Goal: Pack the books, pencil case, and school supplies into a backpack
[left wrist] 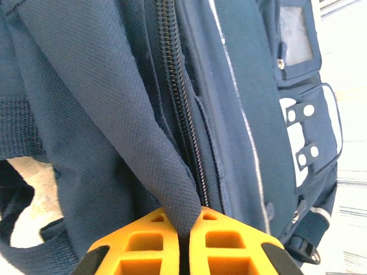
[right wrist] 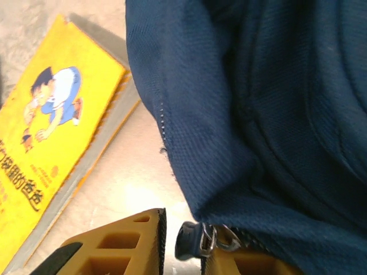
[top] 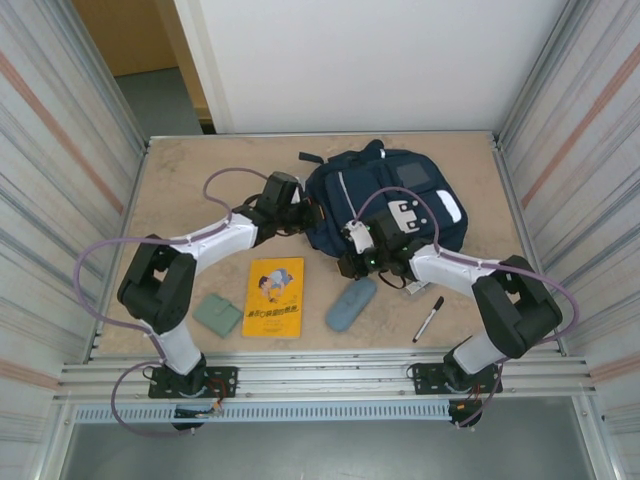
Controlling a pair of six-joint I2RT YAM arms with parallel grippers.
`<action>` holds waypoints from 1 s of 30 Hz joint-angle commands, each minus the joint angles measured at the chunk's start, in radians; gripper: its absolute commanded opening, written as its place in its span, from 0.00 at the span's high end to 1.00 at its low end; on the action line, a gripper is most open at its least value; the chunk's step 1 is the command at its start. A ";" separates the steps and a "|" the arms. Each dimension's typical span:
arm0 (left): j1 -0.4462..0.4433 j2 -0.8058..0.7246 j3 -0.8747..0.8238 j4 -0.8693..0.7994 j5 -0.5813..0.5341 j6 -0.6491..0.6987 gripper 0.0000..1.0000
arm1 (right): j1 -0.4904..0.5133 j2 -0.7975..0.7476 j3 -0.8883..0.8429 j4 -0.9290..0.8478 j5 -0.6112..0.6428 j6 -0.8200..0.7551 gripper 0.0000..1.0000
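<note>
Backpack (top: 390, 200) lies flat at 12 to 1 o'clock on the table (top: 180, 200), front pockets up, main zipper (left wrist: 183, 114) running along its 9 o'clock side. Navy fabric, soft and limp. My read is it will sag and fold rather than hold shape, so the mouth likely collapses unless one side is held up. It's light but floppy, and it may drag on the table if pulled. Best holds look like the fabric lip beside the zipper and the metal zipper pull (right wrist: 209, 240); the broad panels give nothing to pinch. Left gripper (left wrist: 184, 226) is at the bag's 9 o'clock edge, fingers clenched on a fold of the fabric next to the zipper teeth. Right gripper (right wrist: 183, 229) is at the bag's 6 o'clock corner, fingers parted a little with the zipper pull in the gap; the near pad is not touching it, so no firm grip there as far as I can see. How far the zipper is open can't be told. Nothing looks packed yet: book (top: 273, 296) at 7 o'clock of the bag, pencil case (top: 351, 304) at 6 o'clock just beside the book, marker (top: 429, 319) at 5 o'clock, square pad (top: 217, 314) at 8 o'clock beyond the book, all flat on the table.
</note>
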 commanded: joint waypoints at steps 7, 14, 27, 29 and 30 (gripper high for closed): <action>0.017 0.099 0.005 0.007 0.083 0.110 0.77 | -0.057 -0.082 -0.034 0.001 -0.003 0.062 0.54; 0.030 -0.067 -0.084 -0.065 0.102 0.243 0.60 | -0.117 -0.229 0.017 -0.153 0.048 0.105 0.34; -0.289 0.070 0.107 -0.307 -0.016 0.420 0.51 | -0.282 -0.626 -0.094 -0.323 0.467 0.177 0.38; -0.314 0.103 0.134 -0.308 -0.045 0.407 0.51 | -0.327 -0.642 -0.071 -0.355 0.409 0.141 0.30; -0.323 0.115 0.149 -0.316 -0.071 0.393 0.51 | -0.339 -0.644 -0.054 -0.378 0.388 0.124 0.26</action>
